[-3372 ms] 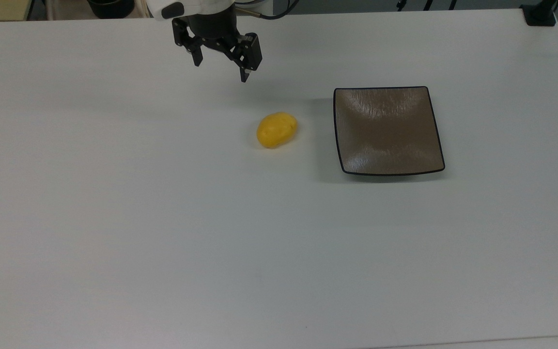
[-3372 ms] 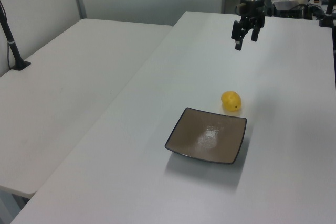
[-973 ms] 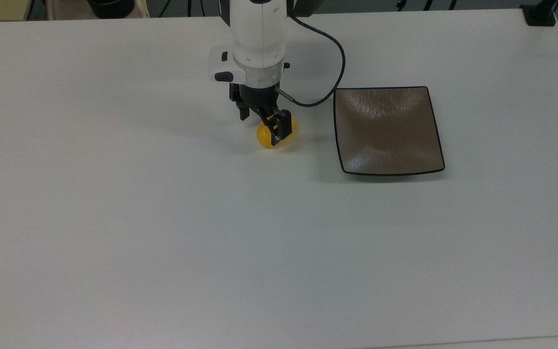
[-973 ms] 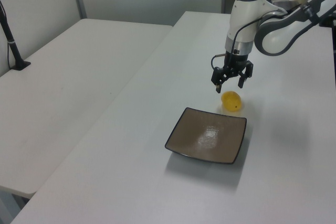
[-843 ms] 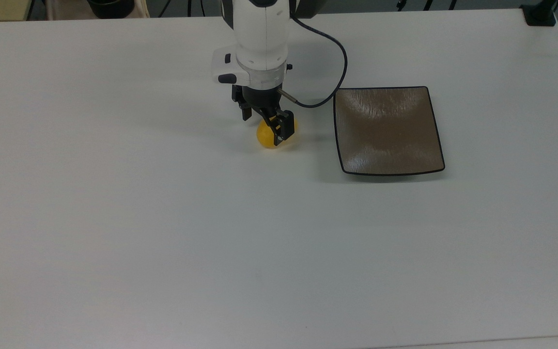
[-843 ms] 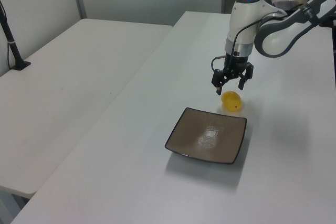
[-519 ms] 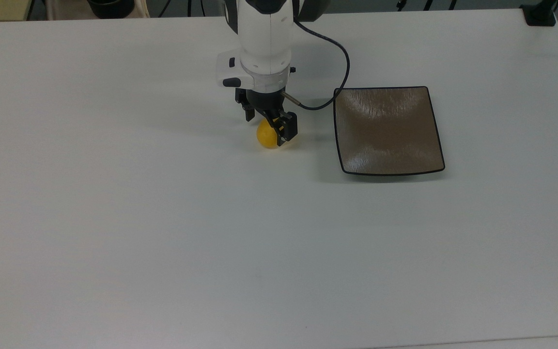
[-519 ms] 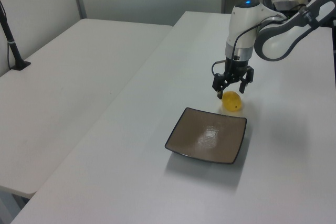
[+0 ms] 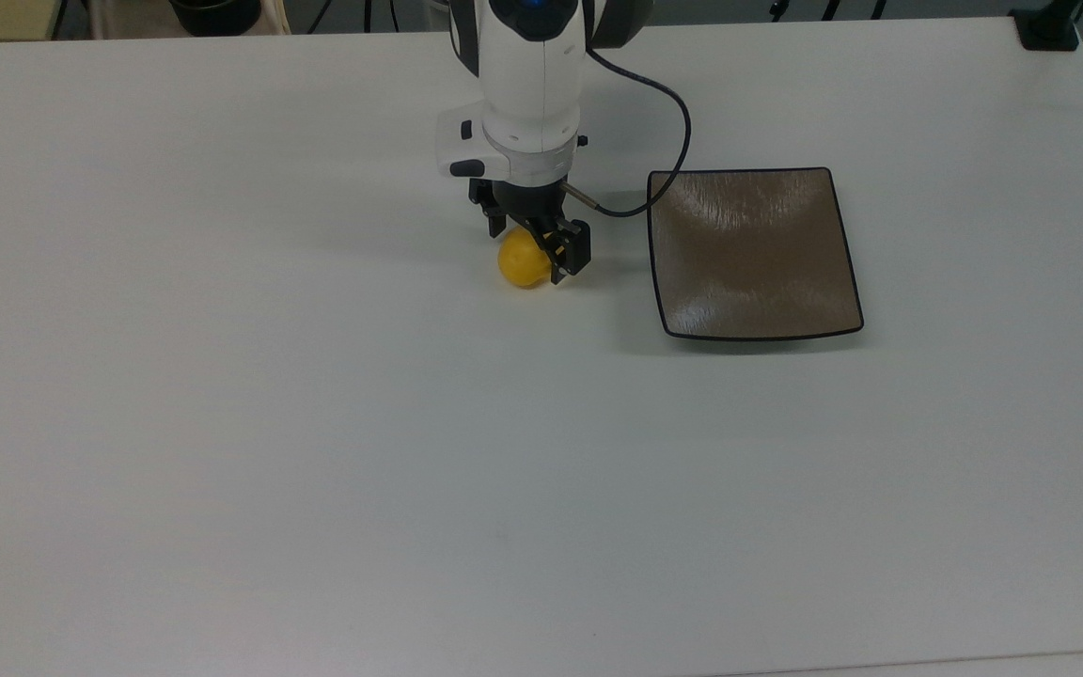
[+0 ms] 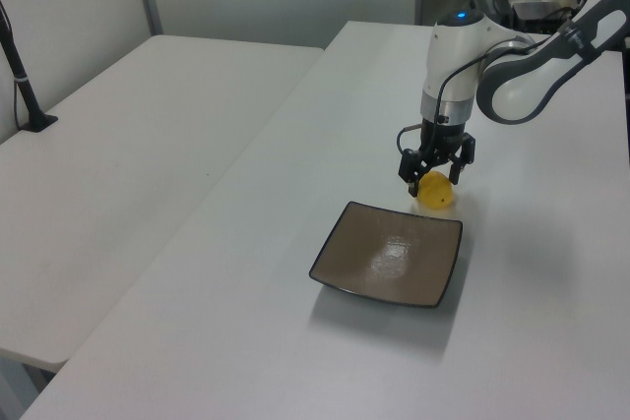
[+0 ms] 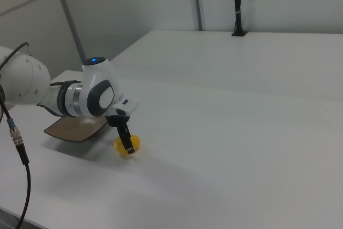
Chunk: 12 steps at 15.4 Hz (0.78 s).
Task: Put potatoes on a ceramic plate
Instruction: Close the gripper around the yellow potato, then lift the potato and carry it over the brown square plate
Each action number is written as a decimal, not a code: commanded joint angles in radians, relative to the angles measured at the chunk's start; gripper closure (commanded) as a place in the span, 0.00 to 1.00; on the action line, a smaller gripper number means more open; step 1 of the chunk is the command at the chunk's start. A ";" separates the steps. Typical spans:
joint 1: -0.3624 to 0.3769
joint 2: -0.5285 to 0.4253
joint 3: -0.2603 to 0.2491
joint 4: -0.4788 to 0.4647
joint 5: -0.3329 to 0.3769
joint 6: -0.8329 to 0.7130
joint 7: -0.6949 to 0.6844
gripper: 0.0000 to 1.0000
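In the top view the gripper (image 9: 534,246) is low over the potato (image 9: 521,261), its black fingers (image 9: 572,252) spread wide to either side of it — not closed on it, and whether they touch it cannot be told. The potato lies on the white table (image 9: 316,423), just beside the ceramic plate (image 9: 753,254) (on the top view's left of it). The left view shows the plate (image 10: 389,254) bare inside, the potato (image 10: 436,193) past its far edge. The right view shows one finger (image 11: 126,139) crossing in front of the potato (image 11: 129,145).
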 commanded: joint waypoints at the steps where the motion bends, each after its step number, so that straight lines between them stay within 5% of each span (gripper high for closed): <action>1: 0.003 -0.008 0.003 -0.016 -0.020 0.011 0.023 0.25; 4: 0.002 -0.008 0.003 -0.019 -0.020 0.011 0.025 0.51; 12: -0.007 -0.015 0.003 -0.010 -0.018 0.020 0.026 0.52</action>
